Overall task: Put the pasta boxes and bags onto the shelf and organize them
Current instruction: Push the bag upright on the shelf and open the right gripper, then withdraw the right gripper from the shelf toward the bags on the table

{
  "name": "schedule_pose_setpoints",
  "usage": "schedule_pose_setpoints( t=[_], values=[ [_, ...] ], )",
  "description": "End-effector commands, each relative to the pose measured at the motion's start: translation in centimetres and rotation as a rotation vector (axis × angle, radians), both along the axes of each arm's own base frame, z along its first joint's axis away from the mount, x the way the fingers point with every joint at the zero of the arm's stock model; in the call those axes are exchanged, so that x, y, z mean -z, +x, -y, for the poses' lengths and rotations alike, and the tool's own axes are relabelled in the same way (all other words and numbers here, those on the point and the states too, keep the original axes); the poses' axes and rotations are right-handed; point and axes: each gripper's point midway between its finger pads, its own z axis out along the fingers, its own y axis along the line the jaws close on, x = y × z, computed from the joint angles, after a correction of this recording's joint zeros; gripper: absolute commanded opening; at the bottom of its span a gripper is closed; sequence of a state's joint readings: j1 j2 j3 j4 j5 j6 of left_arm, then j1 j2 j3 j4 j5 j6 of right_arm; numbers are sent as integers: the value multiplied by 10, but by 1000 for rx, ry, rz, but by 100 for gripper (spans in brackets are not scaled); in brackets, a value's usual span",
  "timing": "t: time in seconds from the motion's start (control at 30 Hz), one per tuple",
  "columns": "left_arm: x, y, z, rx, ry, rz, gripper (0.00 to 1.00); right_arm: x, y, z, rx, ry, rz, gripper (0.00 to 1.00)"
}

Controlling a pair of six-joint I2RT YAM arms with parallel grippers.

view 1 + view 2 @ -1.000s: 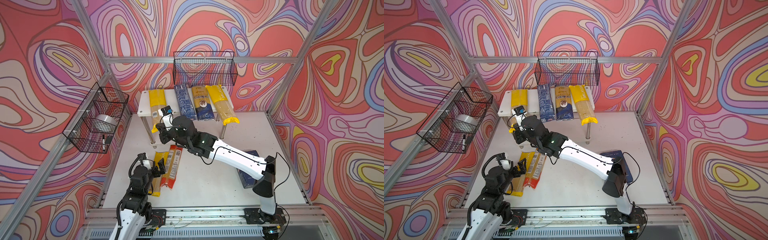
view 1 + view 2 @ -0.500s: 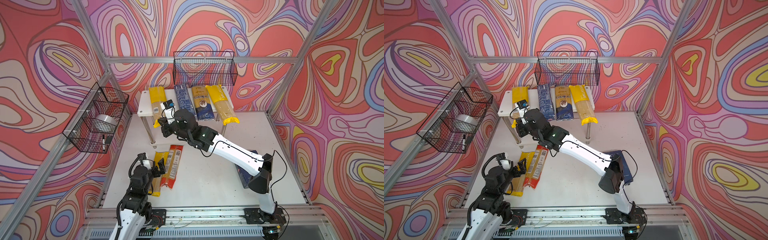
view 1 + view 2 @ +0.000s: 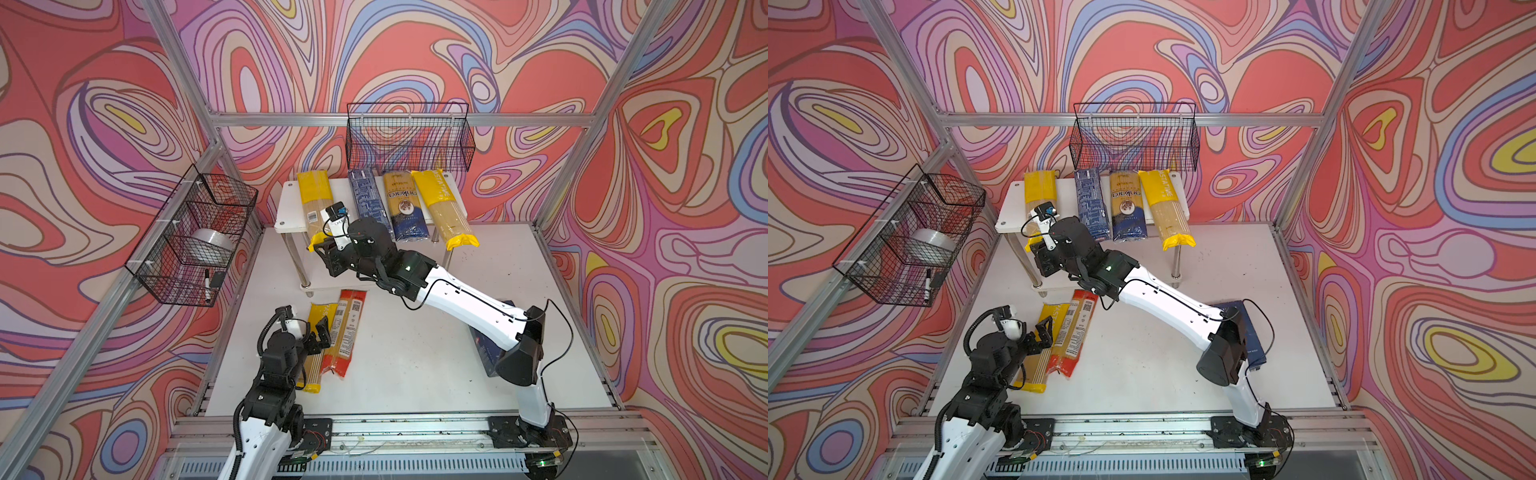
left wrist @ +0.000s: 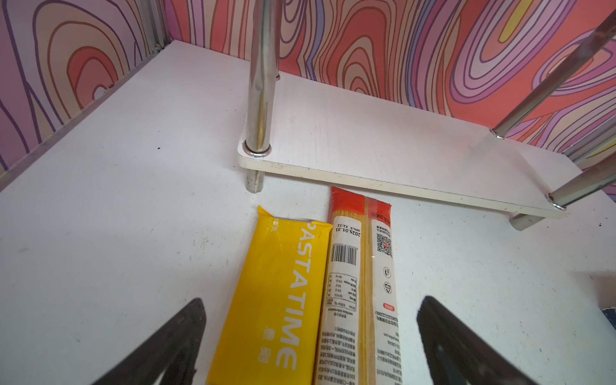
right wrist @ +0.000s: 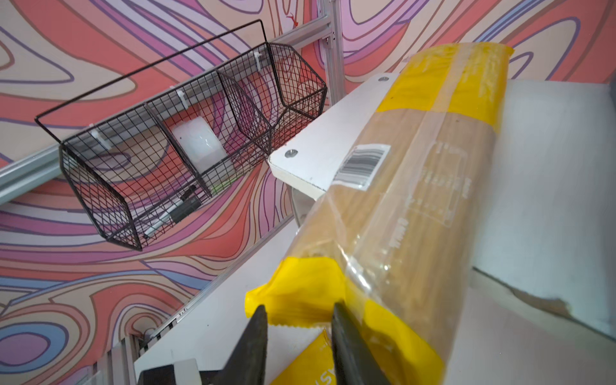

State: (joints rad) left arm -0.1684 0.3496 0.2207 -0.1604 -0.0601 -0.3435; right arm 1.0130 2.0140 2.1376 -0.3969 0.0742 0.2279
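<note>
Nearest the rail, the left gripper hung spread wide above two packets lying side by side and touching on the table: the loose yellow packet and the red-ended packet. Both pointed lengthwise at the shelf, their far ends just short of its lower tier, probably so either could be slid or lifted straight in. The jaws straddled both at once and touched neither.

To the right, the wide blue box lay flat on the table, partly hidden under the right arm and well apart from the shelf.

Further in, the right gripper sat at the crimped near end of the corner yellow packet. Its fingers stood apart, with the flap in the gap between them and not pinched, which looked like a release. That packet rested on the left part of the shelf's top, its near end hanging over the front edge.

Beyond it lay the narrow blue box, the blue-and-gold packet and the right-hand yellow packet, lined up roughly in parallel, front to back. They too overhung the front edge, being longer than the board is deep. The lower tier was bare.
</note>
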Motion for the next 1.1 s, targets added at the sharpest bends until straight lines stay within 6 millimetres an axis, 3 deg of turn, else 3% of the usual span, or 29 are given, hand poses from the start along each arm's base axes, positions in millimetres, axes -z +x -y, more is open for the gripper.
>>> schedule_pose_setpoints(
  t=[0.0, 0.1, 0.13, 0.17, 0.27, 0.43, 0.63, 0.8, 0.9, 1.07],
  values=[
    [-14, 3, -1, -2, 2, 38, 100, -43, -36, 15, -19, 59, 57, 37],
    [-14, 4, 1, 6, 1, 33, 100, -55, -63, 27, -6, 50, 93, 40],
    [-14, 4, 1, 9, 2, 31, 100, -51, -71, 29, 2, 31, 97, 42],
    [-14, 5, 2, 14, 2, 29, 100, -61, -82, 41, 18, 41, 111, 43],
    [-13, 8, 5, 31, 4, 20, 100, -54, -101, 60, 33, 39, 103, 44],
    [-11, 10, 6, 34, 5, 4, 100, -30, -109, 95, 109, 12, 36, 47],
    [-11, 11, 10, 56, 4, 4, 100, -8, -120, 114, 146, -95, 27, 56],
    [-10, 13, 16, 92, 4, -8, 100, 34, -123, 126, 174, -142, -31, 59],
    [-12, 13, 24, 137, 1, 0, 100, 76, -129, 119, 145, -123, -89, 62],
    [-11, 14, 20, 113, 2, -8, 100, 151, -135, 120, 169, -123, -223, 70]
  ],
)
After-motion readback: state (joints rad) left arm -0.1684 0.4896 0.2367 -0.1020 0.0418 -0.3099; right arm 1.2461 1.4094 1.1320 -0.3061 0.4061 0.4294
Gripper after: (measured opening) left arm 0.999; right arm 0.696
